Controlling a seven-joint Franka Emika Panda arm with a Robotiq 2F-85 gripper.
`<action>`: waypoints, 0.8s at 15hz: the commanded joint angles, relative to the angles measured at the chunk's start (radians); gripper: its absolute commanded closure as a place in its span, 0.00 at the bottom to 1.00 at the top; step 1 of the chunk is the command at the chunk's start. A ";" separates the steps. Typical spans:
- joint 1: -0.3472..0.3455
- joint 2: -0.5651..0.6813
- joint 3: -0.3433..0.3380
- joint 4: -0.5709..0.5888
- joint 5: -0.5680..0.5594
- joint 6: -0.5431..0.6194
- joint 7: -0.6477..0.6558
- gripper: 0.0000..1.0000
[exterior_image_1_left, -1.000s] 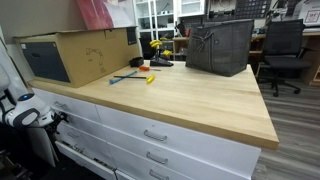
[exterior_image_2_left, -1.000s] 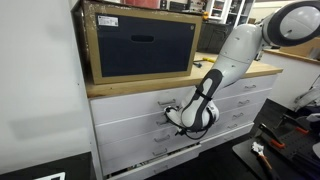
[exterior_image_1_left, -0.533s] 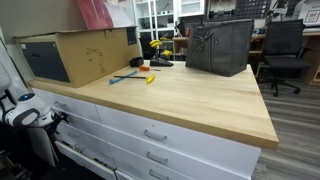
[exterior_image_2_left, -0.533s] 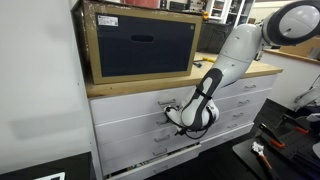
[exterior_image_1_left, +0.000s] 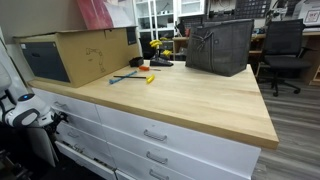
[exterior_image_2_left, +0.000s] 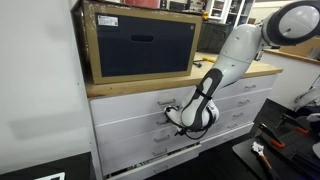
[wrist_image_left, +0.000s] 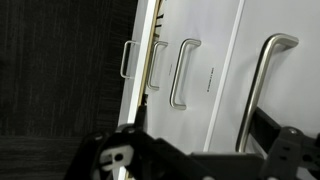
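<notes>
My gripper (exterior_image_2_left: 180, 118) is down in front of the white drawer fronts (exterior_image_2_left: 130, 125) under the wooden countertop (exterior_image_1_left: 190, 100). It also shows at the left edge of an exterior view (exterior_image_1_left: 40, 118). In the wrist view its dark fingers (wrist_image_left: 210, 152) stand wide apart at the bottom of the frame. A long metal drawer handle (wrist_image_left: 258, 90) runs down between them. I cannot tell if the fingers touch it. Three shorter handles (wrist_image_left: 180, 75) lie further left, and one drawer there stands slightly ajar (wrist_image_left: 152, 60).
A large cardboard box (exterior_image_1_left: 80, 55) with a dark panel on one side sits on the countertop above the gripper. Small tools (exterior_image_1_left: 135, 75) and a grey bag (exterior_image_1_left: 220, 47) lie further along. An office chair (exterior_image_1_left: 285, 50) stands behind.
</notes>
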 joint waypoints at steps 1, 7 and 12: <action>0.011 0.065 0.057 0.048 -0.014 -0.082 -0.041 0.00; 0.020 0.074 0.084 0.031 -0.014 -0.025 -0.040 0.00; 0.049 0.092 0.089 -0.002 0.001 0.055 -0.081 0.00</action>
